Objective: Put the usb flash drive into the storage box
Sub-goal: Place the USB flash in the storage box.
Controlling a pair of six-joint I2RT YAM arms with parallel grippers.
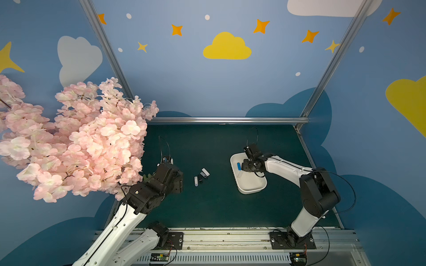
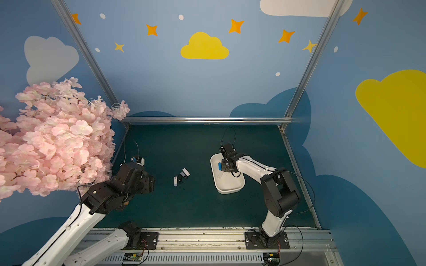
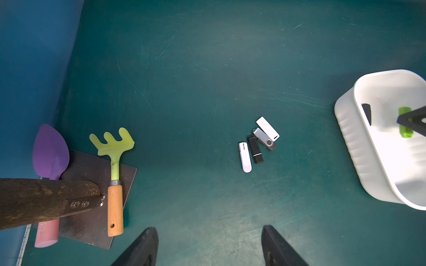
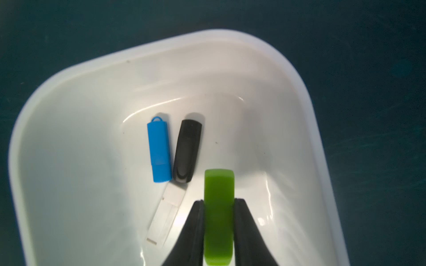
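The white storage box stands on the right of the green mat, seen in both top views. My right gripper hangs over its inside, shut on a green usb flash drive that sticks out past the fingertips. On the box floor lie a blue drive, a black one and a pale white one. Several more drives lie clustered mid-mat: white, black, silver swivel, white. My left gripper is open over bare mat, short of that cluster.
A pink blossom tree overhangs the left side above the left arm; its trunk is bolted to a dark metal plate. A green toy rake and a purple spade lie there. Blue walls enclose the mat.
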